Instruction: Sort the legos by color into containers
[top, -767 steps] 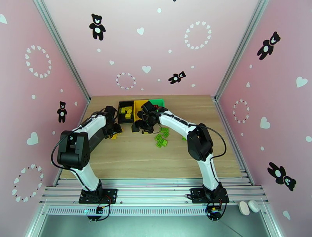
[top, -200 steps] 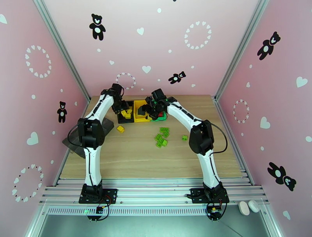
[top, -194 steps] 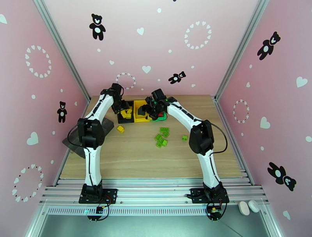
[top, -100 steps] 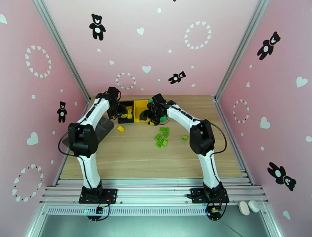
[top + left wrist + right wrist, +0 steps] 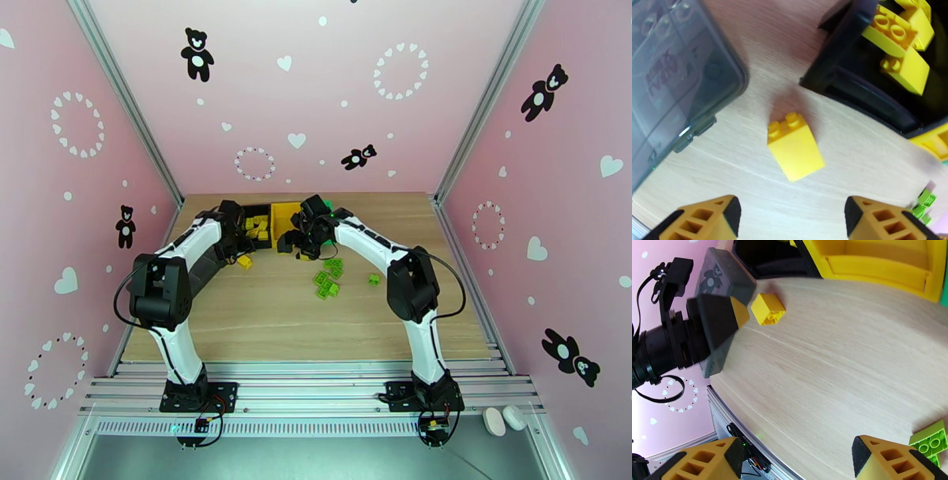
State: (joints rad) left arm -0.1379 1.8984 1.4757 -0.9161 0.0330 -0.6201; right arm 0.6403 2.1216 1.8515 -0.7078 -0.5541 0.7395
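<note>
A loose yellow lego [image 5: 794, 147] lies on the wood just in front of the black container [image 5: 853, 90], which holds several yellow legos [image 5: 900, 51]. My left gripper [image 5: 790, 221] hovers open right over that brick, nothing between its fingers. In the top view the brick [image 5: 246, 261] sits beside the left gripper [image 5: 237, 249]. The right gripper [image 5: 798, 461] is open and empty, low over bare table in front of the yellow container [image 5: 877, 263]. Green legos [image 5: 328, 278] lie clustered mid-table, with one more [image 5: 374, 279] to their right. A corner of the green container [image 5: 326, 205] peeks out behind the right arm.
A dark grey segmented tray [image 5: 671, 79] lies close on the left of the loose yellow brick, partly under my left arm. The two grippers are close together in front of the bins. Open tabletop stretches toward the near edge.
The left gripper has left the black container and come down and forward over the loose yellow brick. The right gripper has pulled back from the bins to the table in front of them.
</note>
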